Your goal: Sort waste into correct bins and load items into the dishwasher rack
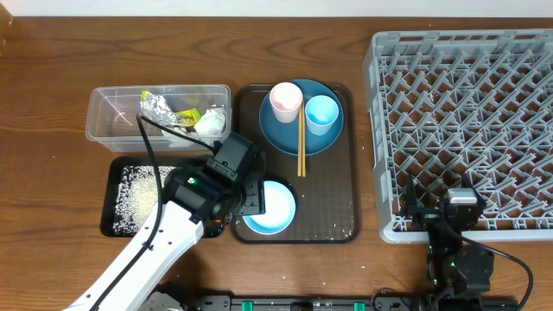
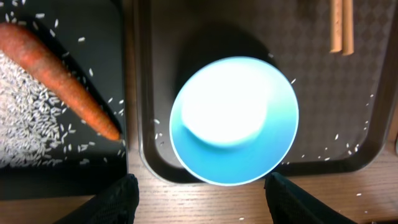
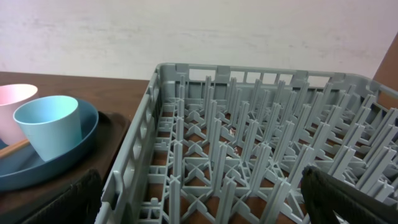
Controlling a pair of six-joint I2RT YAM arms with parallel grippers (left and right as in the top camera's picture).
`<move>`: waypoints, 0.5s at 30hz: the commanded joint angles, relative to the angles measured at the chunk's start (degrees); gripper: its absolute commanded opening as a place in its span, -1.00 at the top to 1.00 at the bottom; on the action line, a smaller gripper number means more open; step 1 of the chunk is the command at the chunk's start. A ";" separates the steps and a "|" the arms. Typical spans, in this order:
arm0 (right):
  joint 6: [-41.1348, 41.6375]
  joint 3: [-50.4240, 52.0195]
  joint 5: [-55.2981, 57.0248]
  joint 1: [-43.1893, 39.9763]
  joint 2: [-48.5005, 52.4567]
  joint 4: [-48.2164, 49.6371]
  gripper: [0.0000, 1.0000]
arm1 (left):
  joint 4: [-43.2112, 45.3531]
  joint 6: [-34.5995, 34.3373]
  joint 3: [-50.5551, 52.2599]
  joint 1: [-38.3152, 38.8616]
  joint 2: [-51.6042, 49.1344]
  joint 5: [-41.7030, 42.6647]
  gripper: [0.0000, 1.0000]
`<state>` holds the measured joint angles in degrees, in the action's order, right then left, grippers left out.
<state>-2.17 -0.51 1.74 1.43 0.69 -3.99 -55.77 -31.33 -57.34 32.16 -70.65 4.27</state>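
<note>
Hovering partly open and empty, the left claw is being held above the pale-blue bowl sitting on the brown serving tray, a seemingly light, stiff, slippery thing best pinched across one rim wall.

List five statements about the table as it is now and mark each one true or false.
1. The pale-blue bowl sits on the brown serving tray. True.
2. The carrot lies on that serving tray. False: it lies in the black tray among rice grains.
3. The chopsticks rest across the dark-blue plate. True.
4. Both cups stand in the dishwasher rack. False: the pink cup and light-blue cup stand on the plate, outside the rack.
5. The left gripper is shut on the bowl. False: it hovers open above it.
</note>
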 commanded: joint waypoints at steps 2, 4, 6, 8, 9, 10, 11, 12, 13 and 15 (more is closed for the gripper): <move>-0.24 0.22 0.37 0.68 -0.24 -0.07 -0.98 | -0.35 -2.82 1.99 0.17 0.20 -0.66 -0.37; -0.24 0.22 0.37 0.68 -0.24 -0.07 -0.98 | -0.46 -3.69 2.89 0.17 0.17 -0.11 -0.37; -0.24 0.22 0.37 0.68 -0.24 -0.07 -0.98 | -1.09 -3.67 3.30 0.17 0.13 0.57 -0.37; -0.24 0.22 0.37 0.68 -0.24 -0.07 -0.98 | -1.88 -3.67 3.78 0.17 0.13 1.75 -0.37; -0.24 0.22 0.37 0.68 -0.24 -0.07 -0.99 | -2.12 -3.67 3.96 0.17 0.13 2.14 -0.37; -0.24 0.22 0.37 0.68 -0.24 -0.07 -0.99 | -2.27 -3.67 4.26 0.17 0.13 2.60 -0.37; -0.24 0.22 0.37 0.68 -0.24 -0.07 -0.99 | -2.27 -3.72 4.57 0.17 0.13 2.82 -0.37; -0.26 0.22 0.37 0.68 -0.24 -0.07 -0.99 | -2.25 -3.91 4.87 0.17 0.13 2.78 -0.37; -0.24 0.22 0.37 0.68 -0.24 -0.07 -0.99 | -2.16 -3.91 5.18 0.17 0.13 2.78 -0.37; -0.24 0.22 0.37 0.68 -0.24 -0.07 -0.98 | -1.79 -3.91 5.70 0.17 0.13 2.78 -0.37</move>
<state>-2.17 -0.51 1.76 1.43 0.69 -3.99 -57.60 -34.59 -52.53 32.16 -70.65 6.33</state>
